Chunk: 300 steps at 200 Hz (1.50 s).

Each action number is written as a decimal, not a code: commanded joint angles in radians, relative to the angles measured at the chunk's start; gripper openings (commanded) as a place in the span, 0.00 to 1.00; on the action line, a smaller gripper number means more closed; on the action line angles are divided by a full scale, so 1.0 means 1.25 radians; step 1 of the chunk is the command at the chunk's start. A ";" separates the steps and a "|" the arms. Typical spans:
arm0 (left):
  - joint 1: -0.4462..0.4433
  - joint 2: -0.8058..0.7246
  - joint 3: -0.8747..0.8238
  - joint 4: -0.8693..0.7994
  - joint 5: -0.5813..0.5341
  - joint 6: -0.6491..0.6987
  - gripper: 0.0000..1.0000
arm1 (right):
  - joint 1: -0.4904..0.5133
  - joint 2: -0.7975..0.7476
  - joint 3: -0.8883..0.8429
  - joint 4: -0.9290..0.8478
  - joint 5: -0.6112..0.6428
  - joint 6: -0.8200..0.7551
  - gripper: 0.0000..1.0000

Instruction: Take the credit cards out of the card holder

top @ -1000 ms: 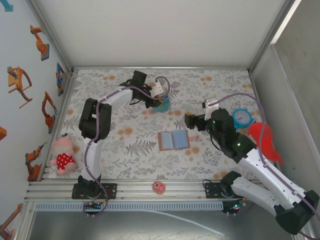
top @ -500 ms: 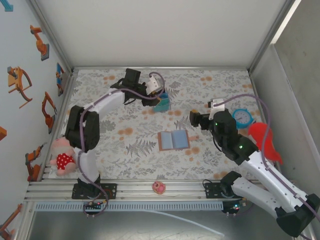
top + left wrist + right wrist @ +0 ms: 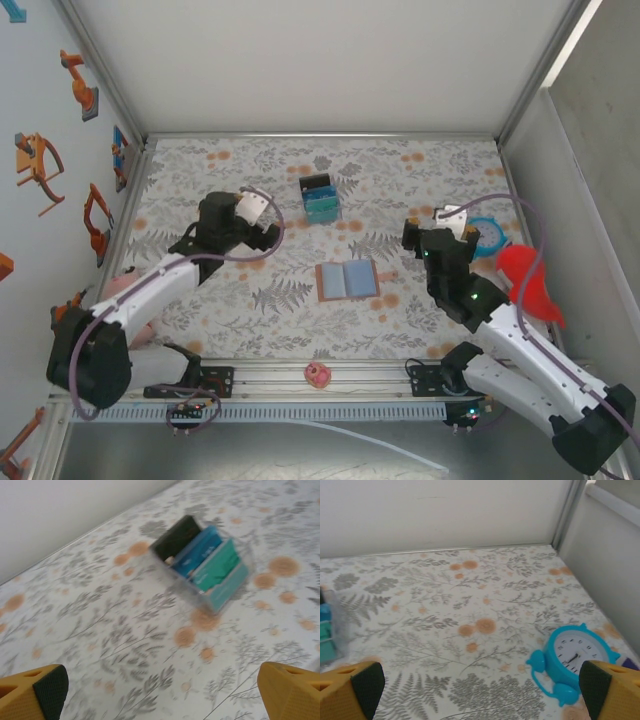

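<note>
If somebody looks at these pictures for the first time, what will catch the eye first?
The brown card holder lies open in the middle of the flowered table. Behind it stands a small box with blue and teal contents, and a turquoise clock sits at the right.

A brown card holder (image 3: 347,280) lies open, blue-grey lining up, at the middle of the flower-patterned table (image 3: 420,170), between two robot arms. Beyond it, well apart, stands a small clear box (image 3: 320,198) with black, blue and teal contents. The left arm (image 3: 165,283) points toward the box; the right arm (image 3: 470,295) bends beside a blue clock (image 3: 487,232).
</note>
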<state>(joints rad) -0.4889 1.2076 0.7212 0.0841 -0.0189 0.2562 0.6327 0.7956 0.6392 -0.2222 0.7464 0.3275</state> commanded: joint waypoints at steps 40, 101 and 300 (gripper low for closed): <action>0.080 -0.165 -0.223 0.174 -0.354 -0.107 0.97 | -0.024 0.040 -0.193 0.404 0.070 -0.230 0.99; 0.255 -0.135 -0.339 0.377 -0.233 -0.136 0.97 | -0.154 0.095 -0.253 0.509 -0.036 -0.234 0.99; 0.423 0.270 -0.269 0.646 0.176 -0.221 0.97 | -0.376 0.254 -0.246 0.626 -0.201 -0.171 0.99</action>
<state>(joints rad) -0.0414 1.5452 0.3241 0.8787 -0.0116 0.0181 0.1944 1.0718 0.3283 0.4690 0.5457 0.0902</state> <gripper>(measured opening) 0.968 0.994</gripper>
